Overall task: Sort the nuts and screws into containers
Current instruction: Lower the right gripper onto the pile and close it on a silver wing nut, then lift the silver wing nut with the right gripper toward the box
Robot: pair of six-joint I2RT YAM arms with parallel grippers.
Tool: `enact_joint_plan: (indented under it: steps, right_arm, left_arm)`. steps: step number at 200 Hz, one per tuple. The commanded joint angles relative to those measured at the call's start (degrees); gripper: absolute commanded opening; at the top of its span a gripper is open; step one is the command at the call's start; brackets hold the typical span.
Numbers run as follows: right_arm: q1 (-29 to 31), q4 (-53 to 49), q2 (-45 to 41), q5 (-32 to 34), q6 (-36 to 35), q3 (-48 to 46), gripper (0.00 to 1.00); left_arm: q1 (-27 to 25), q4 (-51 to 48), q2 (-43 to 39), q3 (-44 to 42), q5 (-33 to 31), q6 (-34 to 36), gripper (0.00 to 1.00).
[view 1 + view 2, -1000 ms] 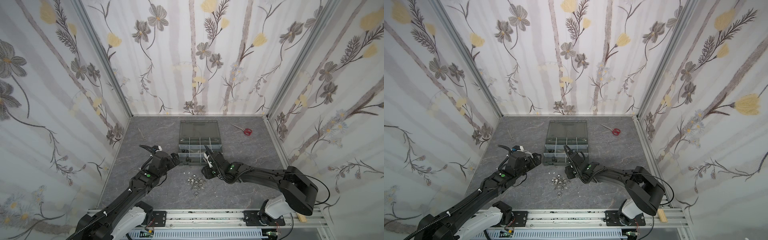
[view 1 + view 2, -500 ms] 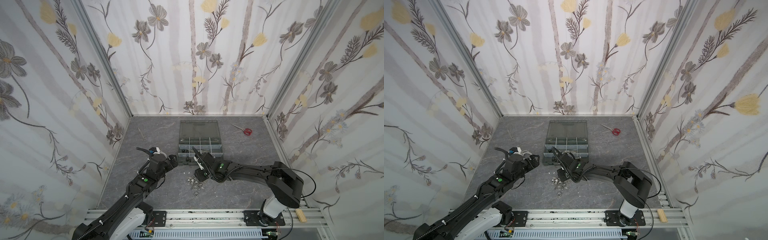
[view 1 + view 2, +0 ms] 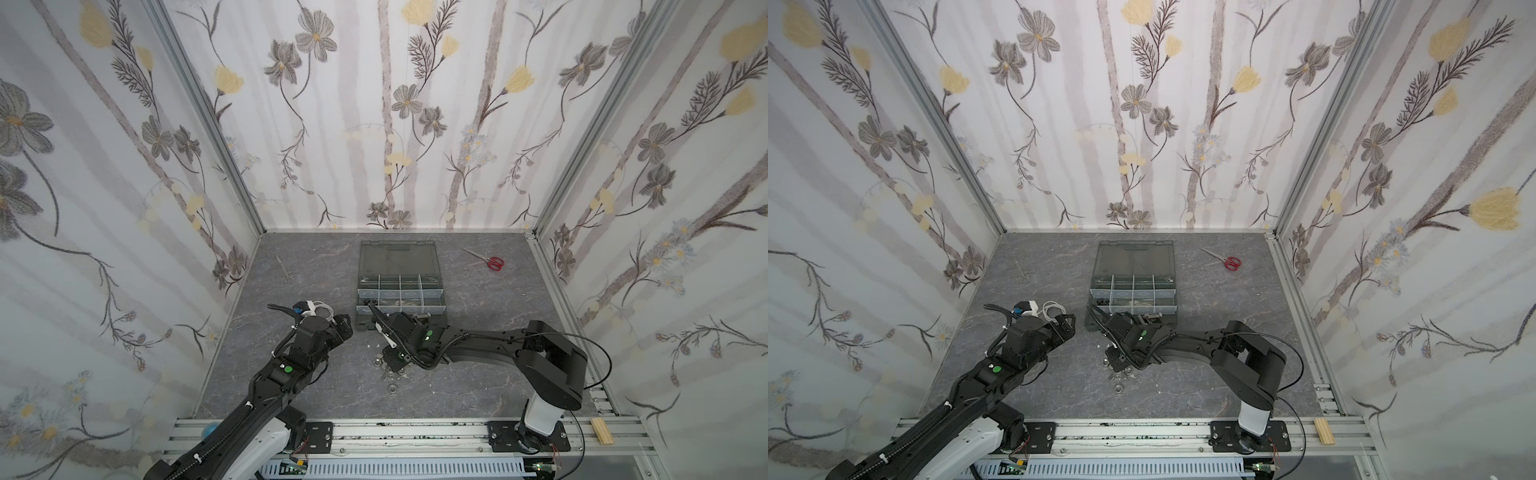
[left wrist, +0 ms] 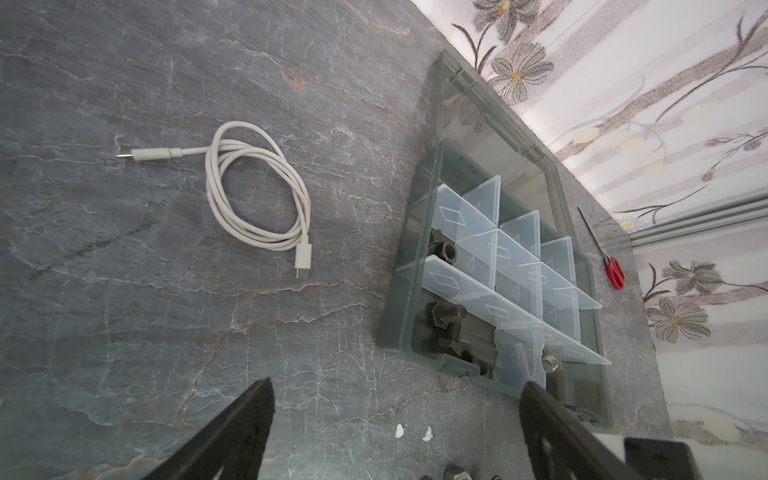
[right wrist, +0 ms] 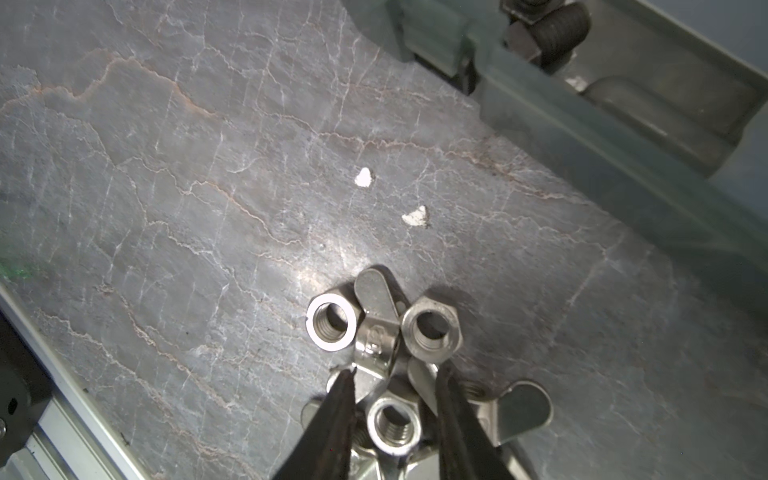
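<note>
A pile of silver nuts point(image 3: 390, 372) lies on the grey floor in front of the containers, a dark grey organiser case point(image 3: 358, 291) with pale dividers. In the right wrist view my right gripper point(image 5: 397, 370) is down in the pile. Its fingers straddle one hex nut point(image 5: 392, 424) with a thin gap on each side. Two more nuts point(image 5: 332, 322) and some wing nuts point(image 5: 519, 409) lie around it. Black screws point(image 4: 446, 311) and black nuts point(image 4: 444, 249) sit in the case's compartments. My left gripper point(image 4: 397, 387) hangs open and empty over bare floor left of the case point(image 4: 436, 363).
A coiled white cable point(image 4: 257, 187) lies left of the case. Red-handled scissors point(image 3: 492, 262) lie at the back right and small metal scissors point(image 3: 286, 270) at the back left. The case's lid point(image 3: 397, 257) lies open behind it. Two white flecks point(image 5: 363, 178) lie near the pile.
My right gripper has swung left from the case's front down onto the nut pile, and its jaws have narrowed. The left arm has shifted only slightly.
</note>
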Motion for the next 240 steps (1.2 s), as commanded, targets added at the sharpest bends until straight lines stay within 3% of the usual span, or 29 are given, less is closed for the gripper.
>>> enact_joint_plan:
  steps: [1,55,191,240]
  right_arm:
    - [0.45,-0.31,1.22,-0.22,-0.39,1.15,0.33]
    - [0.79,-0.38,2.94,-0.22,0.14,2.50,0.25]
    - [1.11,-2.00,7.35,4.34,-1.16,5.58,0.26]
    - [1.11,-0.82,7.77,4.79,-1.87,5.83,0.16]
  left_arm:
    - [0.04,1.11,-0.17,-0.44,-1.35,-0.68,0.95]
    - [0.04,1.11,-0.53,-1.47,-0.97,-0.94,0.95]
    - [0.04,1.20,-0.21,-0.20,-1.26,-0.90,0.94]
    - [0.04,1.20,-0.85,0.15,-1.33,-1.03,0.94]
